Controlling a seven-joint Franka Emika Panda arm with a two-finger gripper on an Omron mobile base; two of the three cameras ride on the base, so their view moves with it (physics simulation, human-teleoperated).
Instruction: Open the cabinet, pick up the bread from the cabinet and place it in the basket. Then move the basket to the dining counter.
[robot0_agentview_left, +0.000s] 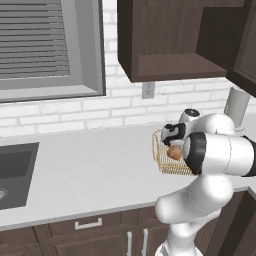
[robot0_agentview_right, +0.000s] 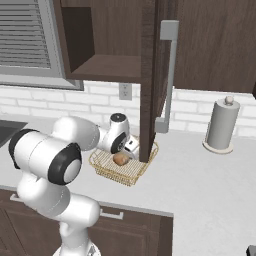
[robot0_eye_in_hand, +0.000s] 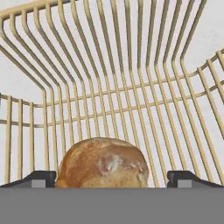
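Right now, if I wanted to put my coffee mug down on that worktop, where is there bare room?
The widest bare stretch of worktop runs between the sink and the basket. Another bare patch lies between the basket and the paper towel roll. It is crowded at the basket: the bread, the open gripper and the cabinet door meet there.

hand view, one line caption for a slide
Open end effector straddling the round golden-brown bread inside the golden-tan wire basket.

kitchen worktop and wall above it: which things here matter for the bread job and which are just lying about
Job: dark brown wooden wall cabinet, door open; small round golden-brown bread bun; golden-tan wire-mesh basket holding it; open tool.

Lying about: grey paper towel roll; dark sink; wall socket; window blind.
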